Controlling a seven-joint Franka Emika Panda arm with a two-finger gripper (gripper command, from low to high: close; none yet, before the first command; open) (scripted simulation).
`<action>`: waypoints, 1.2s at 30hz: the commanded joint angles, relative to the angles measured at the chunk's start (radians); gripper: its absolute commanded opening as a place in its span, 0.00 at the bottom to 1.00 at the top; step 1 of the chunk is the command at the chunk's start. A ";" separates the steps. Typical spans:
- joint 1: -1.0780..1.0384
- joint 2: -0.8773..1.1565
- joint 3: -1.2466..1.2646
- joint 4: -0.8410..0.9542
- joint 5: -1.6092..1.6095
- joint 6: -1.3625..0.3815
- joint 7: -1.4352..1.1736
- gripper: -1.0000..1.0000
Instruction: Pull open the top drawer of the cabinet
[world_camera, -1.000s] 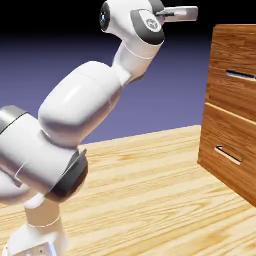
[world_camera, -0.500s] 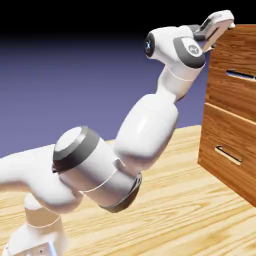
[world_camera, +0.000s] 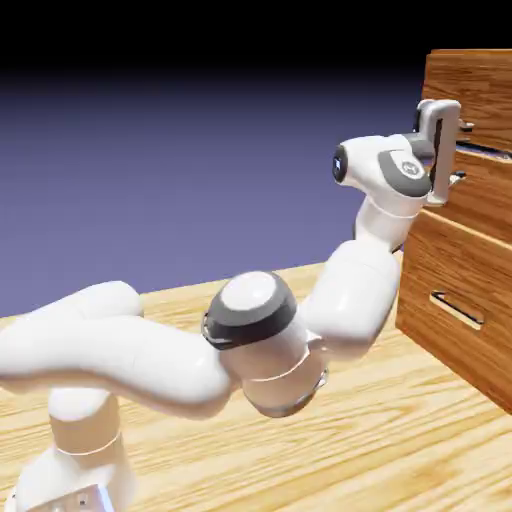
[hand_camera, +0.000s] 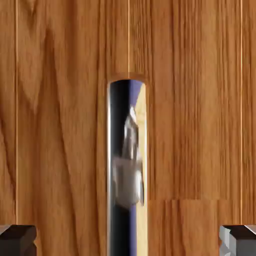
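A: Which step is the arm working through?

B: I judge it is lining up on the handle (hand_camera: 127, 165) of the top drawer (world_camera: 480, 190). The claw (world_camera: 462, 150) is standing wide, holding nothing, right at that drawer's front, high on the cabinet (world_camera: 460, 260) at the exterior view's right.

A: And through the hand view?

B: The silver bar is running up the middle of the picture, with one fingertip (hand_camera: 17, 239) showing at each bottom corner, both clear of it.

A: What is the next move asking for?

B: Probably easing forward until the bar is sitting between the tips, then closing and pulling straight out.

A: Any writing?

B: Nothing I am managing to read; only a small blurred mark on the wrist.
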 joint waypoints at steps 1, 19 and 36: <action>0.022 0.001 -0.003 0.036 0.001 0.014 -0.009 0.50; -0.157 -0.015 0.029 -0.258 0.007 -0.100 0.049 0.00; -0.570 -0.087 0.186 -0.874 0.141 -0.310 0.119 0.00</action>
